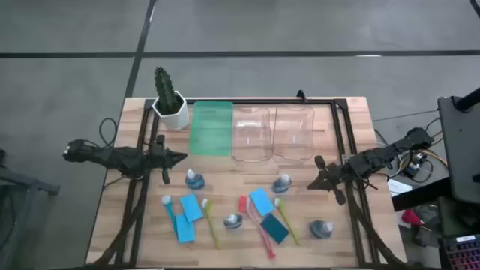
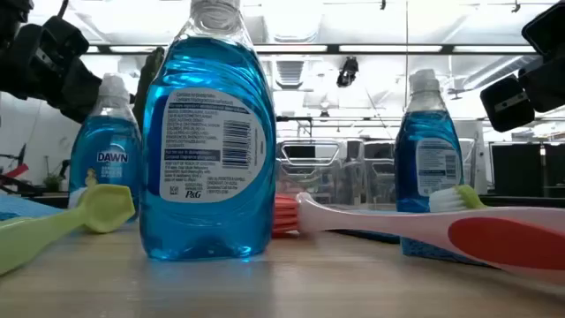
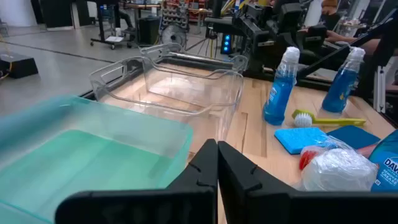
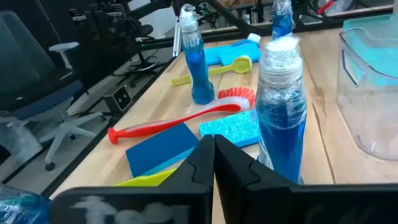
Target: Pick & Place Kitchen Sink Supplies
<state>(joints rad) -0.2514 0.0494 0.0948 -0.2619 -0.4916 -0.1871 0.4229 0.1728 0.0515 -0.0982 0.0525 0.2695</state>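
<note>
Both the left gripper (image 1: pixel 180 157) and right gripper (image 1: pixel 315 184) hover clenched and empty over the table (image 1: pixel 225 247). The bottles (image 1: pixel 195 179) stand among sponges (image 1: pixel 190 208) and brushes (image 1: pixel 256 225) at its front. They look smooth, probably top-heavy with liquid; the narrow neck seems the surest hold.

**Blues, pinks and greens on pale wood**

Pale striped wood table (image 1: pixel 225 251). Bottles (image 2: pixel 207 132) of bright blue liquid, white printed label. Light blue sponges (image 1: pixel 186 217), one darker teal sponge (image 1: pixel 274 229). Pink brush (image 4: pixel 180 121), yellow-green brush (image 1: pixel 209 223). Translucent green bin (image 1: pixel 212 128), clear bins (image 1: pixel 252 135). Green cactus (image 1: pixel 166 88), white pot (image 1: pixel 176 114)
</note>
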